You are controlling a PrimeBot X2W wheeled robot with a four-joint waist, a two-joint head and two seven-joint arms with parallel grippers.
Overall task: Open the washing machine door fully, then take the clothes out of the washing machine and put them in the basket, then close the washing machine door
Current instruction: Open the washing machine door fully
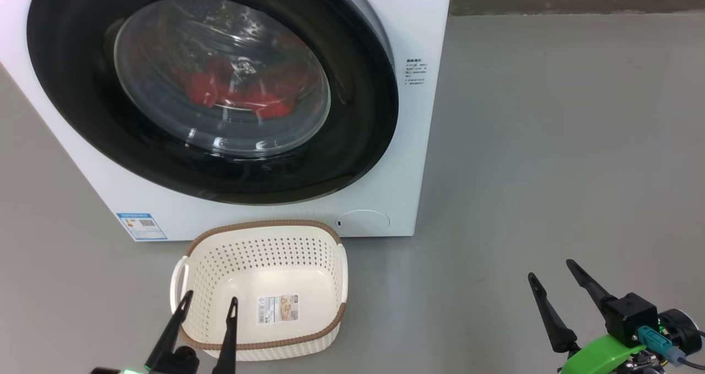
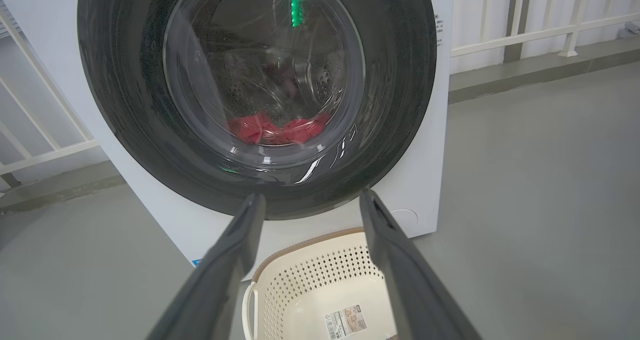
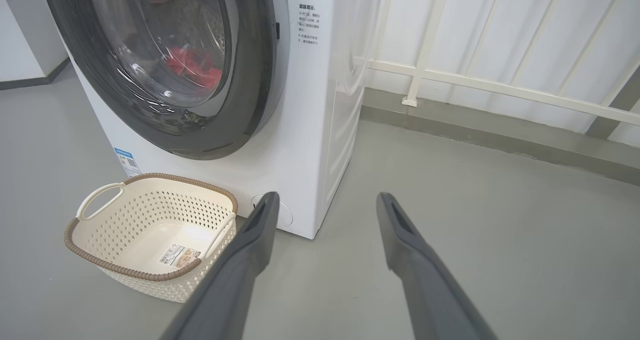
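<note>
Currently, the first step (opening the door) is not yet done. At the near left, the left gripper (image 1: 210, 297) hangs with its jaws spread wide and nothing between them, its tips over the near-left corner of the basket (image 1: 261, 223). The basket stands empty on the floor (image 1: 551, 142), just in front of the washing machine (image 1: 410, 159) and below the lower edge of the washing machine door (image 1: 165, 159). The door appears shut flat against the white front. The clothes (image 1: 242, 96) lie red behind its clear centre, low inside the machine. At the near right, the right gripper (image 1: 551, 271) is likewise spread wide and empty, over bare floor and well apart from the machine.

Recommended procedure for the step in hand:

1. Identify the free edge of the door. The views do not settle which side carries the hinge.
2. Hook one finger behind the black rim at that edge; the glossy surface will probably slip under a flat push.
3. Pull along the door's arc, not straight outward.
4. Confirm that the swinging rim passes above the basket, and keep the idle arm outside the swing.
5. Continue until the door stands fully open.
</note>
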